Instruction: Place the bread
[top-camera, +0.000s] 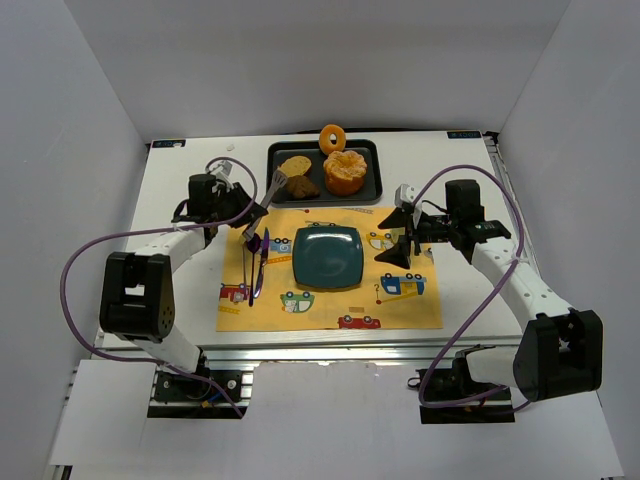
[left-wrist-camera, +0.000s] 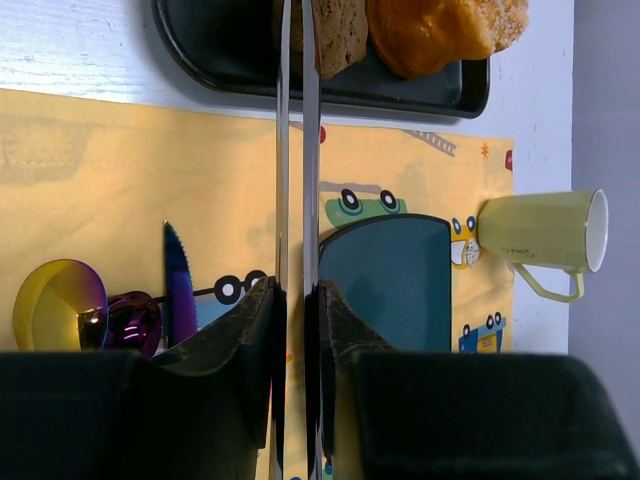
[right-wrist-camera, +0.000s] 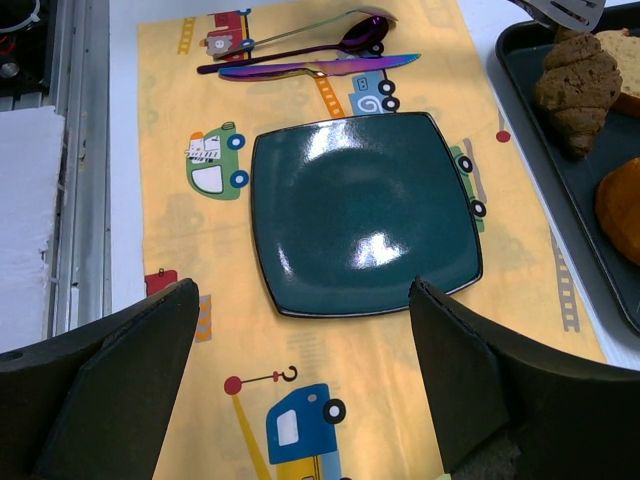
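Note:
The bread (top-camera: 303, 187) is a small dark brown chunk lying in the black tray (top-camera: 372, 188). It also shows in the right wrist view (right-wrist-camera: 574, 88) and at the top of the left wrist view (left-wrist-camera: 338, 30). My left gripper (top-camera: 254, 212) (left-wrist-camera: 295, 300) is shut on metal tongs (left-wrist-camera: 296, 150). The tongs' flat tips (top-camera: 278, 183) (right-wrist-camera: 566, 11) sit at the bread's left end, and I cannot tell whether they grip it. The teal plate (top-camera: 327, 256) (right-wrist-camera: 365, 210) lies bare on the yellow mat. My right gripper (top-camera: 403, 250) (right-wrist-camera: 305, 380) is open and empty over the mat, right of the plate.
The tray also holds a golden-tan slice (top-camera: 294, 165), an orange bun (top-camera: 346, 172) and a ring doughnut (top-camera: 332, 137). An iridescent spoon (right-wrist-camera: 300, 40) and knife (right-wrist-camera: 320, 68) lie left of the plate. A pale green cup (left-wrist-camera: 545, 232) stands upright right of the plate.

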